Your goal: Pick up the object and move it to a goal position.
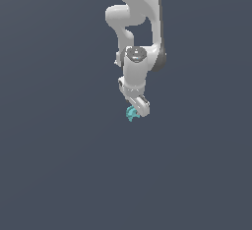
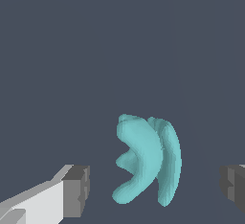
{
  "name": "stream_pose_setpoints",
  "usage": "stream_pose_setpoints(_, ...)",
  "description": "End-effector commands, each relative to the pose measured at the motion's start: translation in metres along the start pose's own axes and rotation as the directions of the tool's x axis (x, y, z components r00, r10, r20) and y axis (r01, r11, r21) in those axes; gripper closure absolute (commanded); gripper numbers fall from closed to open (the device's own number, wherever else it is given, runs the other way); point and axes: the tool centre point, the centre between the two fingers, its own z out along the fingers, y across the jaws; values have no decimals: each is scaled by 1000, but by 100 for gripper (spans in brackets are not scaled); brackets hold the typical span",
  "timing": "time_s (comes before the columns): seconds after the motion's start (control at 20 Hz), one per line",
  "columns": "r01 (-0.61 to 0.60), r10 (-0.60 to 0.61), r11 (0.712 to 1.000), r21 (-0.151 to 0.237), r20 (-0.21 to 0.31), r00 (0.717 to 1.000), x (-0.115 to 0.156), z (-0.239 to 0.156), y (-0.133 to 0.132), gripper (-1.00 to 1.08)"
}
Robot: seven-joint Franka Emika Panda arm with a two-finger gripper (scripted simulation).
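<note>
The pincer [image 2: 153,189] stands open with the teal object [image 2: 146,161] lying between its pads [image 2: 76,189], clear of both, so the grasp step seems in hand, and the next move likely calls for closing squarely before lifting toward the goal.

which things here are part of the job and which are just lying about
Part of the job:
- teal object, lying between the open fingers, touching neither
- gripper

Just lying about:
- nothing else shows, only the plain dark grey surface
</note>
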Motion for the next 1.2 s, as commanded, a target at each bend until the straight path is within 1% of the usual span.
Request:
stream_pose_setpoints(0.0,-34,34,999,0,0,999,-3,2,2,-92)
stream_pose_setpoints(0.3,-73,73,997,1,-1,997,-6,4,4,-92)
stream_pose_setpoints(0.6,-71,71,997,0,-1,997,-6,7,4,-92)
stream_pose_setpoints(1.15,-76,76,997,0,-1,997,-6,48,6,-92)
